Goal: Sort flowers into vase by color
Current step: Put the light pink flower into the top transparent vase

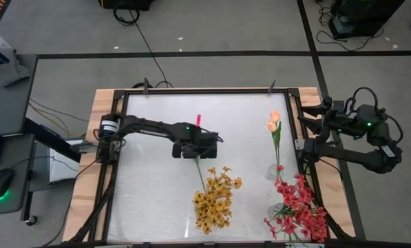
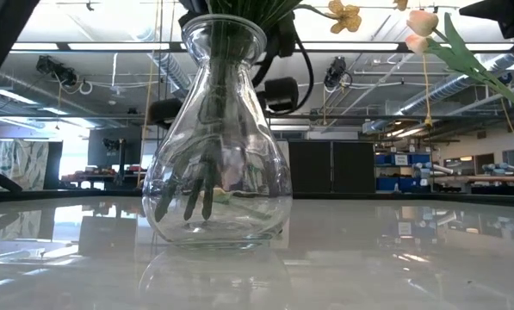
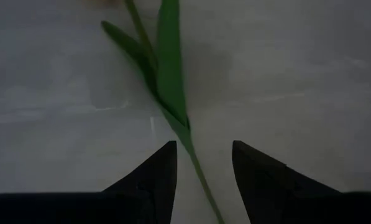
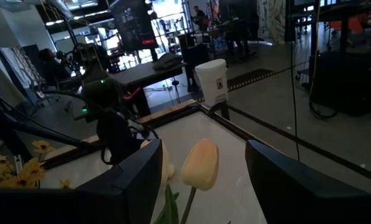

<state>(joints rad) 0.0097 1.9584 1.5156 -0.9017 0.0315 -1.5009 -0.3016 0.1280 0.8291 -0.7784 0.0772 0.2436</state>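
Both arms are dark, jointed links with green indicator lights. Left gripper (image 1: 195,149) and right gripper (image 1: 314,116) carry tapered black fingers (image 3: 149,180).

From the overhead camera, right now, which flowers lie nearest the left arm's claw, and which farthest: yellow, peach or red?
Measured from the left gripper:
1. Yellow flowers: just below it in the overhead picture, mid-table.
2. Peach tulip buds: off to the right, near the top.
3. Red flowers: farthest, in the lower right corner.

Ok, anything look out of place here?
Nothing spilled or broken. One slim green stem lies flat on the white table, between the left gripper's open fingers, not in a vase. The pale peach tulips lean steeply sideways. The right gripper waits beside them.
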